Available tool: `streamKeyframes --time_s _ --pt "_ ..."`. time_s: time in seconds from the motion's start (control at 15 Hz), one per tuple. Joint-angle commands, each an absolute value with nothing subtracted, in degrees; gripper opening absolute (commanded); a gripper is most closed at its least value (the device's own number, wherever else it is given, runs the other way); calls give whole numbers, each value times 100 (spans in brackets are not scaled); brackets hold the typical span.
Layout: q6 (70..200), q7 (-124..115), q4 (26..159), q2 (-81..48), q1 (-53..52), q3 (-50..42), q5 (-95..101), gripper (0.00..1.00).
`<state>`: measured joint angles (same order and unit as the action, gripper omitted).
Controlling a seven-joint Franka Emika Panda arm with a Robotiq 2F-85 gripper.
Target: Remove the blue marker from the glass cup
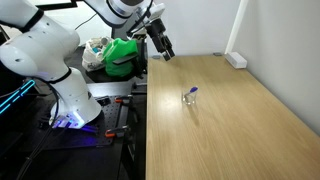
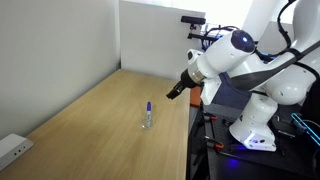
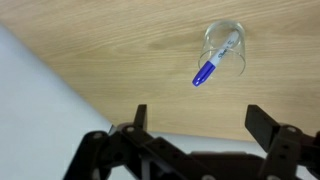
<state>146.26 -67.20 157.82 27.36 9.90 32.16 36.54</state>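
Observation:
The blue marker (image 3: 207, 69) stands tilted inside the glass cup (image 3: 226, 50), its blue end sticking out over the rim. In both exterior views the cup (image 1: 189, 97) (image 2: 147, 121) sits near the middle of the wooden table with the marker (image 1: 193, 90) (image 2: 148, 106) rising from it. My gripper (image 1: 163, 47) (image 2: 176, 91) hangs above the table's edge, well apart from the cup. In the wrist view its two fingers (image 3: 198, 120) are spread wide with nothing between them.
The wooden table (image 1: 230, 130) runs along a white wall. A white power strip (image 1: 236, 60) (image 2: 12, 150) lies at the table's wall side. A green bag (image 1: 124, 52) sits on a stand beside the table, next to the robot base (image 1: 70, 100).

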Motion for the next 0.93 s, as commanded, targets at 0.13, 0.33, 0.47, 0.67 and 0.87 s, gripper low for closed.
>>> streamKeyframes --time_s 0.13,0.33,0.47,0.67,0.87 --pt "15216 -8334 15267 2084 1953 3790 4629 100" --pt "15362 -9069 14990 1738 2385 4083 5163 100" --pt "15213 -9533 14792 1486 2631 4289 5505 100" --pt "14742 -10159 14519 1106 2928 4599 5960 100" --pt "14956 -9951 14679 1194 2823 4476 5852 100"
